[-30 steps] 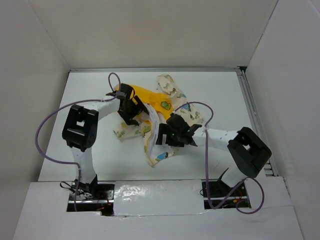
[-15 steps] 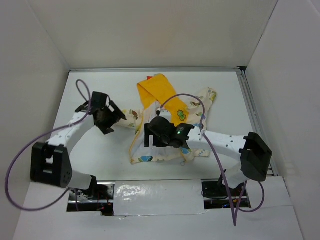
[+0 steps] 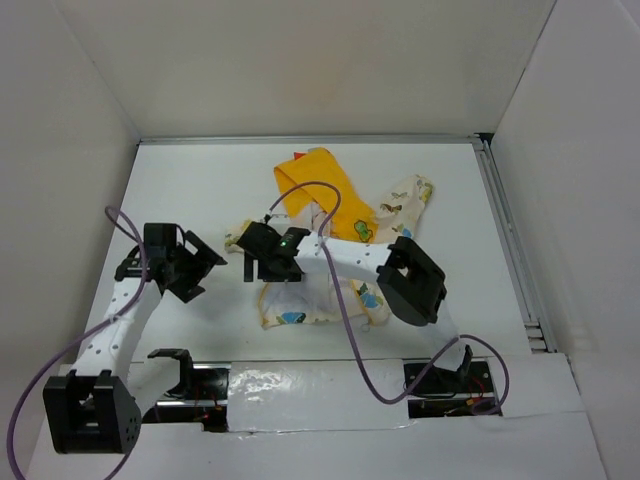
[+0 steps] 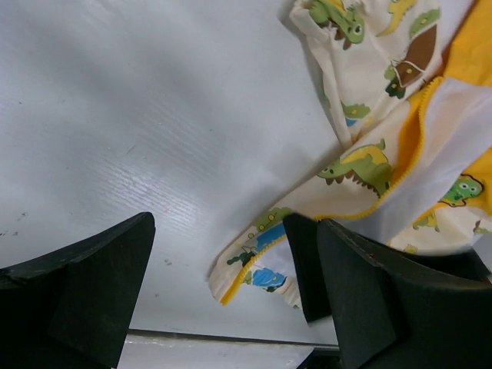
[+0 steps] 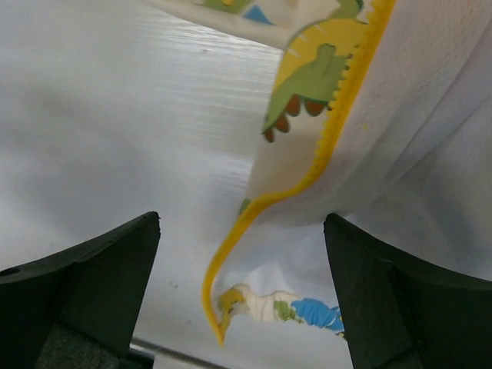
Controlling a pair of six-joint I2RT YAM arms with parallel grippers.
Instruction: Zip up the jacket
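Observation:
The jacket (image 3: 322, 300) lies open in the middle of the table, cream with dinosaur prints, its yellow hood (image 3: 312, 185) at the far side. My left gripper (image 3: 198, 268) is open and empty, left of the jacket. In the left wrist view it (image 4: 223, 234) hovers over bare table with the jacket's bottom corner (image 4: 254, 265) between the fingers. My right gripper (image 3: 254, 262) is open over the jacket's left front edge. In the right wrist view it (image 5: 242, 231) frames the yellow zipper edge (image 5: 307, 181) and the white lining (image 5: 415, 146) without touching them.
White walls enclose the table (image 3: 190, 180) on three sides. A metal rail (image 3: 505, 240) runs along the right edge. Purple cables loop from both arms; the right arm's cable (image 3: 300, 190) crosses over the hood. A sleeve (image 3: 405, 200) stretches to the far right.
The jacket went from bunched between both grippers to spread flat. My left gripper has let go and drawn back to the near left. My right gripper has moved left to the jacket's left edge.

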